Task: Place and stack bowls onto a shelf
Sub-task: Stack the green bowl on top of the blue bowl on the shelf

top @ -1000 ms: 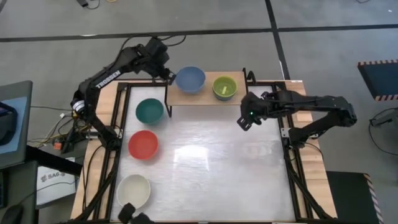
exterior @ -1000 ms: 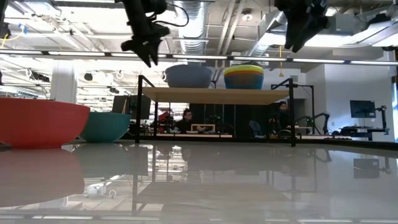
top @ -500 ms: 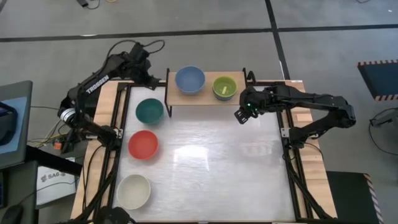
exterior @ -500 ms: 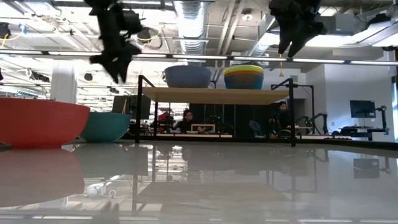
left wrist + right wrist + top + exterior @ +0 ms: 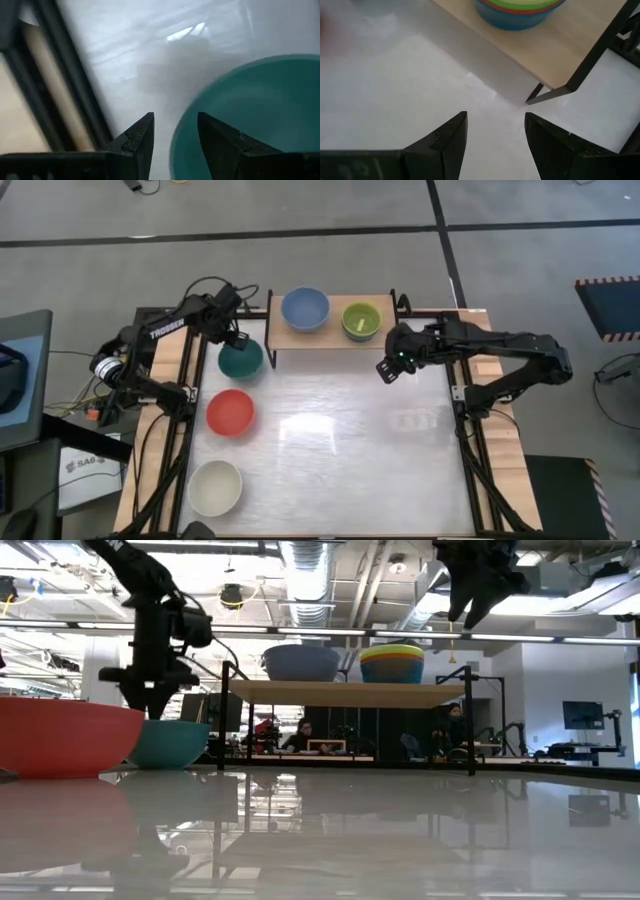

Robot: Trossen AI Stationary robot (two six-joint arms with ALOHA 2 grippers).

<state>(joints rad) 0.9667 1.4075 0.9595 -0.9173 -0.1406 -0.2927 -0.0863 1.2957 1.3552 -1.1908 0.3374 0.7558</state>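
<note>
Two matte black arms, pretty chunky at the joints

The left arm has white block lettering along its upper link, and black cables loop off the top near the wrist. The right arm is the same dark finish, built from boxy segments with rounded joints, and there's a tiny green light glowing near its wrist. Each tool has two dark, wedge-shaped fingers that taper to blunt tips: the left tool looks slightly scuffed along the finger edges, and the right tool has smooth plastic-looking fingers with faint embossed marks on the body behind them.
</note>
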